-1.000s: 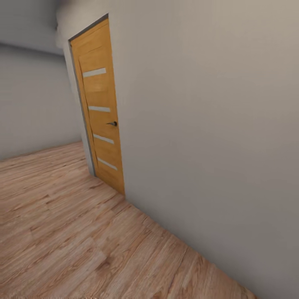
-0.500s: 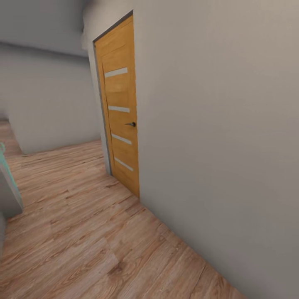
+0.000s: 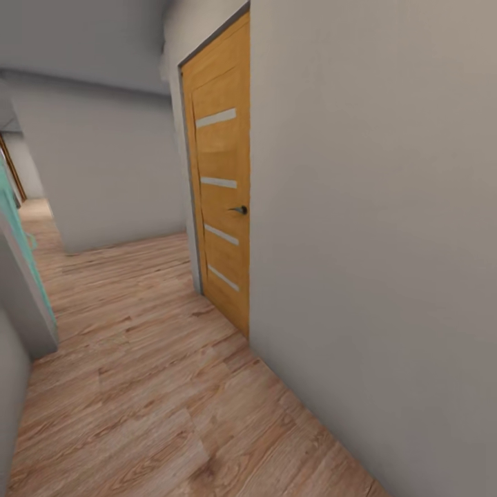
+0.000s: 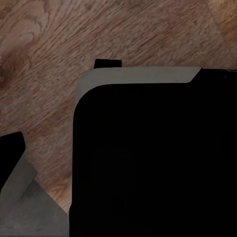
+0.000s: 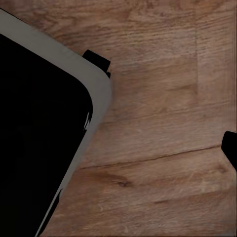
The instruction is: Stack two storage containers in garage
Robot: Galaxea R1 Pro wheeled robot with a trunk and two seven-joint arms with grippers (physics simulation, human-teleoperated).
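Note:
The two storage containers are out of view. I am in a corridor with a light wood plank floor (image 3: 145,386), not in the garage. In the left wrist view my left gripper (image 4: 118,148) hangs over the planks, with one dark fingertip (image 4: 11,147) at the frame's edge and nothing held. My right gripper (image 5: 118,148) also hangs over the planks in the right wrist view. One dark fingertip (image 5: 230,148) sits at the frame's edge, and the gripper holds nothing. Both stand wide apart beside my black, grey-rimmed base (image 4: 148,163).
An orange-brown door (image 3: 222,179) with frosted strips and a dark handle (image 3: 239,210) is shut in the white wall (image 3: 379,228) on the right. A teal-edged panel (image 3: 21,241) and a grey wall corner stand at the left. The corridor runs on ahead.
The whole head view has shifted: the door now sits further right and nearer. The teal-edged panel and a far passage have come into view at the left.

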